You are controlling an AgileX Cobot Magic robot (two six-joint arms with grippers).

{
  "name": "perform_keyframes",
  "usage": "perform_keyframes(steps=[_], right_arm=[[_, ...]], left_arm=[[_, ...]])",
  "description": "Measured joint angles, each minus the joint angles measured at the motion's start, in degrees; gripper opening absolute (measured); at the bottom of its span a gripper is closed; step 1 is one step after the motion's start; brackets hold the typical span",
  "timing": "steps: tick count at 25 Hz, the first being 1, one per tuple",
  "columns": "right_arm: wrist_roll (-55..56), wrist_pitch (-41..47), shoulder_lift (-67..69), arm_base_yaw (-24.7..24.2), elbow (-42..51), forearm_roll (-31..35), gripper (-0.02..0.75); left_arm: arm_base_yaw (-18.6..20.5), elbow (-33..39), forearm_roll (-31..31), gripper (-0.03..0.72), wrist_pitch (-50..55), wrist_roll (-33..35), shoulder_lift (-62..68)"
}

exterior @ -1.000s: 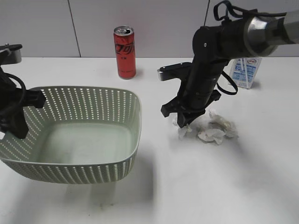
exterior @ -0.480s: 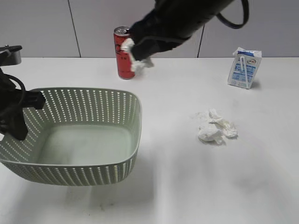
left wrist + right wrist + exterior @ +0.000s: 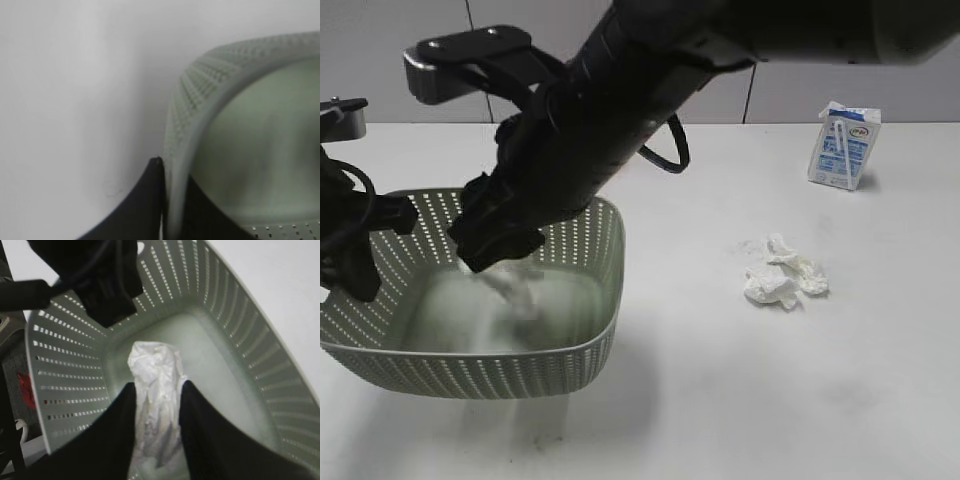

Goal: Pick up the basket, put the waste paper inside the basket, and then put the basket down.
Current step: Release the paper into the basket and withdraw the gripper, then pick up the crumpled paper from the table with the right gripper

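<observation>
Right hand (image 3: 156,405) was opening on a wad of waste paper (image 3: 155,390), fingers (image 3: 117,440) about half open and letting it go, paper bulging out above the tips. It sat inside the basket (image 3: 605,250), low over the floor near the middle. In the exterior view the wad showed only as a blurred white streak under the hand (image 3: 500,250), so I couldn't tell whether it touched the floor.

Left hand (image 3: 167,200) pinched the basket rim (image 3: 185,130) between its fingers, at 9 o'clock of the basket in the exterior view (image 3: 365,245). The shadow under the basket and its raised near edge suggested it was held off the desk (image 3: 720,400), tilted slightly.

More waste paper lay in a small heap (image 3: 782,278) on the desk at 3 o'clock from the basket, well apart. A drink carton (image 3: 844,145) stood further back at 1 o'clock; not part of the job.

Step in hand, as I read it: dropping a wad into the basket. Next move called for finishing the release while over the basket floor, then lifting clear of the right wall without catching it, and going back to 3 o'clock for the heap. Basket goes down only once that's cleared.
</observation>
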Motion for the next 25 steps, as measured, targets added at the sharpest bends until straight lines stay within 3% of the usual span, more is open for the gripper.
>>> perform_keyframes(steps=[2, 5, 10, 13, 18, 22, 25], right_arm=[[0.1, -0.1, 0.7, 0.0, 0.0, -0.2, 0.51], [0.8, 0.3, 0.1, -0.2, -0.8, -0.8, 0.62], [10.2, 4.2, -5.0, -4.1, -3.9, -8.6, 0.608], [16.0, 7.3, -9.5, -10.2, -4.1, -14.3, 0.585], [18.0, 13.2, -11.2, -19.8, 1.1, -17.6, 0.58], [18.8, 7.4, -8.7, -24.1, 11.6, -18.7, 0.58], [20.2, 1.0, -4.6, -24.6, 17.1, -20.7, 0.578]], left_arm=[[0.0, 0.0, -0.1, 0.006, 0.0, 0.0, 0.0], [0.0, 0.0, -0.1, 0.006, 0.0, 0.0, 0.0], [0.0, 0.0, -0.1, 0.006, 0.0, 0.0, 0.0], [0.0, 0.0, -0.1, 0.006, 0.0, 0.0, 0.0], [0.0, 0.0, -0.1, 0.006, -0.1, 0.0, 0.0], [0.0, 0.0, -0.1, 0.006, -0.2, 0.0, 0.0], [0.0, 0.0, -0.1, 0.006, -0.2, 0.0, 0.0]])
